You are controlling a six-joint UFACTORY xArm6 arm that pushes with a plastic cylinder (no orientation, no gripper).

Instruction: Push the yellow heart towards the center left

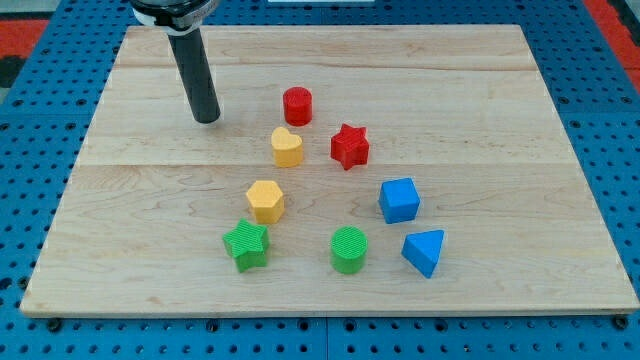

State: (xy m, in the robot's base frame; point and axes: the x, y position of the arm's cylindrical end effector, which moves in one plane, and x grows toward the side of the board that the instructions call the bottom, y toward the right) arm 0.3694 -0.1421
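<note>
The yellow heart (287, 147) sits a little above the board's middle, just below the red cylinder (297, 105) and left of the red star (350, 146). My tip (207, 119) rests on the board to the upper left of the heart, well apart from it and touching no block. The rod rises from the tip to the view's top edge.
A yellow hexagon (266, 201) lies below the heart. A green star (246, 245) and a green cylinder (350, 249) sit near the bottom. A blue cube (399, 200) and a blue triangle (425, 252) are at the lower right. The wooden board (120, 200) lies on blue pegboard.
</note>
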